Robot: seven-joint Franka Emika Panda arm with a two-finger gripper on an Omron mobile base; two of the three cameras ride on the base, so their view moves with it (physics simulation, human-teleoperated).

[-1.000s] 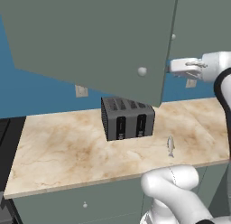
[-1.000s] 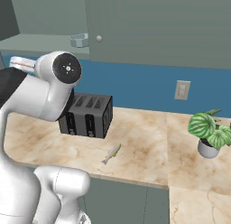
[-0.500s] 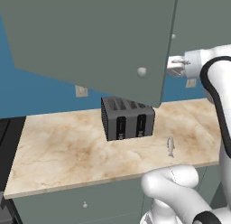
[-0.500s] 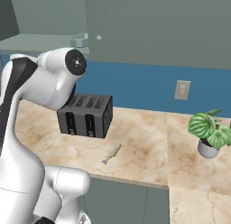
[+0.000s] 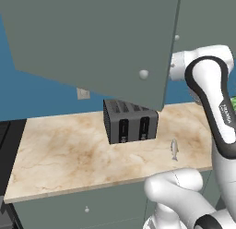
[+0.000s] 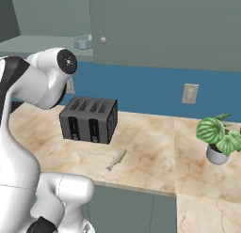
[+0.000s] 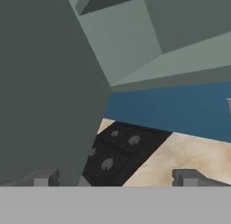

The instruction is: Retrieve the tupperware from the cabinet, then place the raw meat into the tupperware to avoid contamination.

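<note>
The cabinet [image 5: 92, 39] hangs above the counter with its left door swung out, a pale knob [image 5: 144, 74] near the door's lower corner. The pale blue-grey tupperware [image 6: 83, 41] sits on the cabinet's open shelf [image 6: 42, 42], just above my arm's elbow. The raw meat, a slim silvery fish [image 5: 174, 149] [image 6: 116, 159], lies on the marble counter in front of the toaster. My gripper [image 7: 115, 178] is open and holds nothing. It is up at shelf height beside the open door [image 7: 45, 83], and in the left base view my wrist [image 5: 174, 66] disappears behind that door's edge.
A dark four-slot toaster [image 5: 130, 122] [image 6: 89, 119] stands on the counter below the cabinet. A potted plant [image 6: 219, 138] sits at the counter's right, with a wall outlet [image 6: 190, 93] behind. A black stove [image 7: 122, 151] lies far below the hand.
My arm has carried the hand left, from the open space right of the door to behind its edge. The gripper stays open; fish, toaster and tupperware are unmoved.
</note>
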